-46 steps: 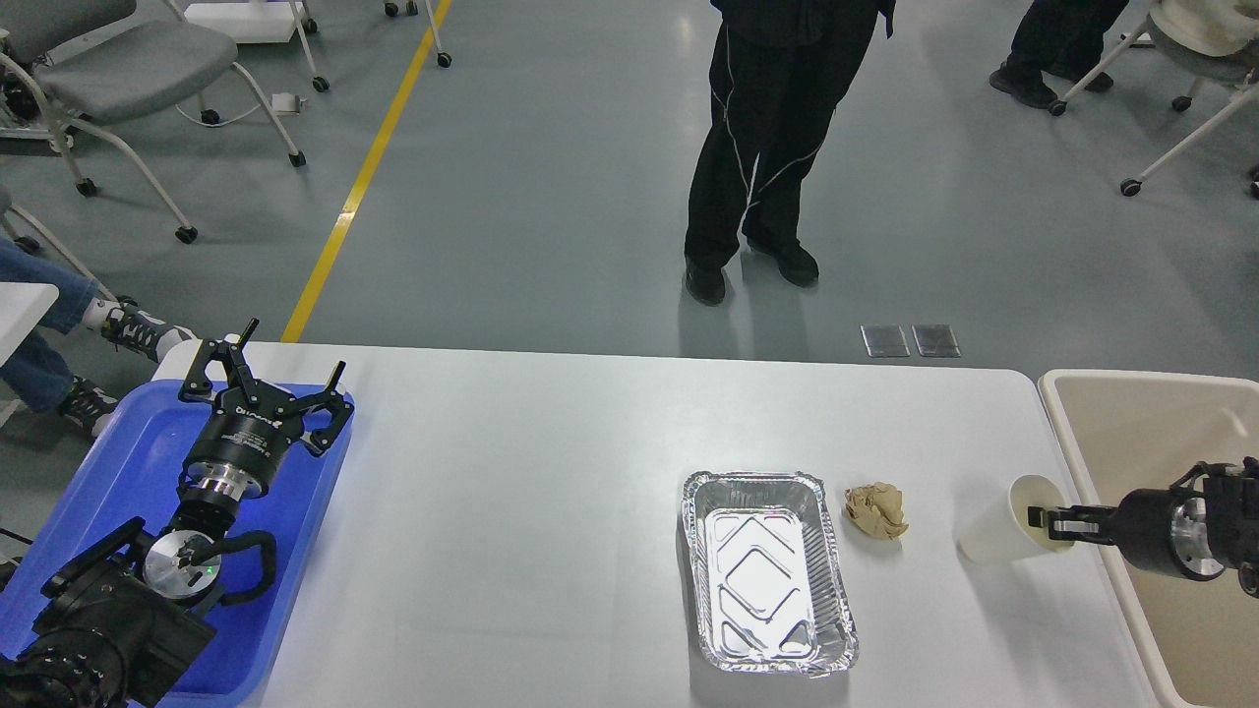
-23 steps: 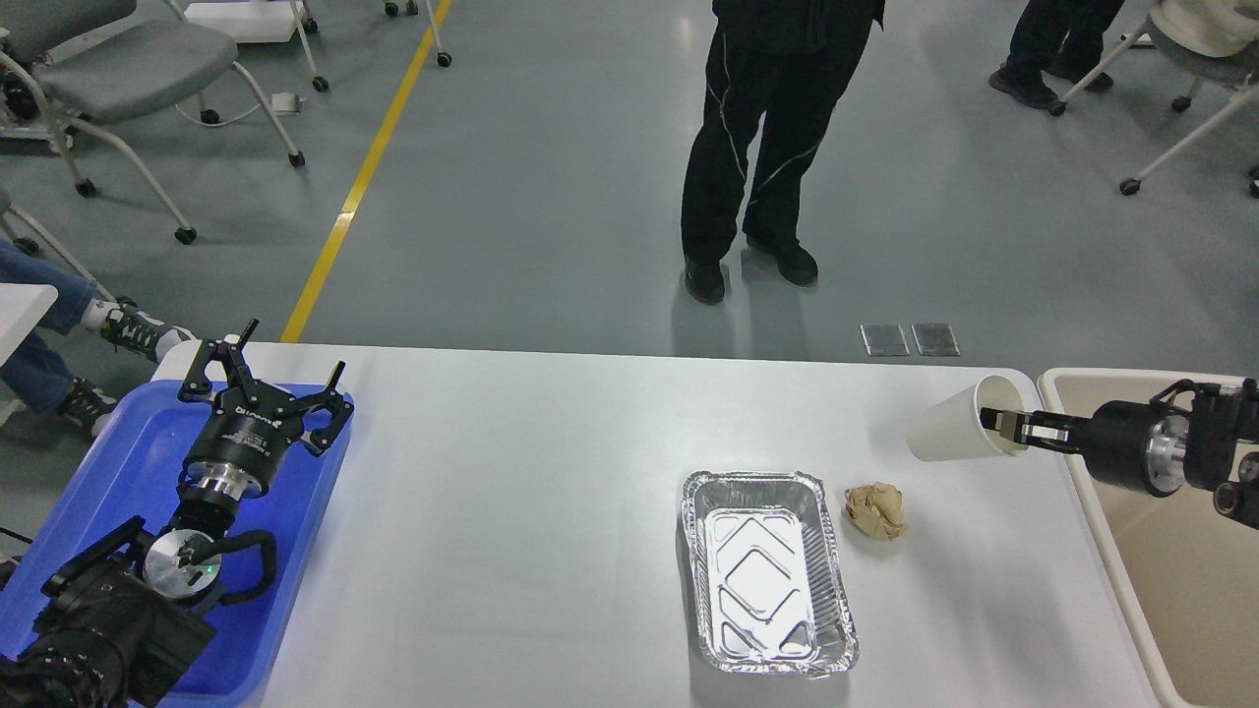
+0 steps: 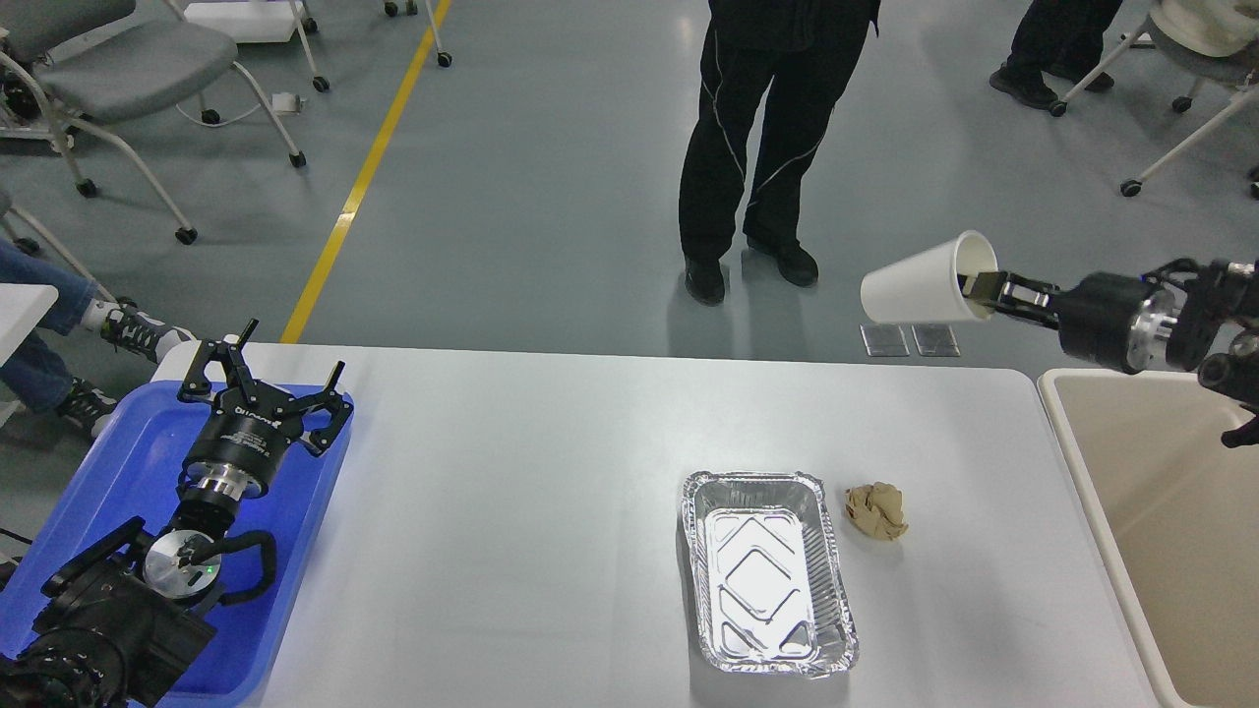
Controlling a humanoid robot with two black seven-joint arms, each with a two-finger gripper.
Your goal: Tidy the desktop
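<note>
The white desktop fills the lower half of the head view. On it lie an empty foil tray and, just to its right, a crumpled brown paper ball. My right gripper is shut on the rim of a white paper cup and holds it on its side, high above the desktop's far right corner. My left gripper is open and empty over the blue plastic tray at the left edge.
A beige rectangular bin stands off the desktop's right edge, below my right arm. A person in black stands beyond the far edge. Wheeled chairs stand at the back left and back right.
My right gripper has lifted the white cup from the desktop beside the bin up and back, tipping it onto its side. The left arm has not moved.
</note>
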